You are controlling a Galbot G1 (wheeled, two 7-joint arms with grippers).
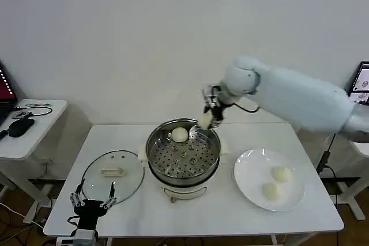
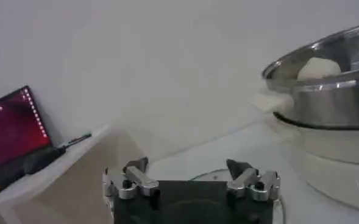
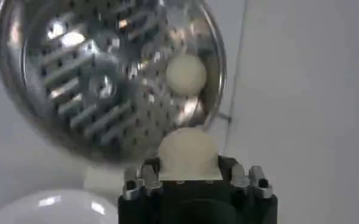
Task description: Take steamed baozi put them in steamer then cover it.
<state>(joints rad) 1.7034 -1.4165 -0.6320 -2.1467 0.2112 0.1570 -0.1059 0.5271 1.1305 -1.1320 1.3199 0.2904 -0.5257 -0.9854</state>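
Right gripper point(image 1: 206, 120), clamped on a bun point(image 3: 189, 152), hangs over the steamer's point(image 1: 183, 155) far right rim beside the bun already inside point(image 1: 180, 135); best lower onto bare tray, clear of the rim, then release; left gripper point(image 1: 92, 200) idles spread near the lid point(image 1: 112, 172).

White plate point(image 1: 253, 184), laptop point(image 2: 11, 131), side table point(image 1: 34, 133)
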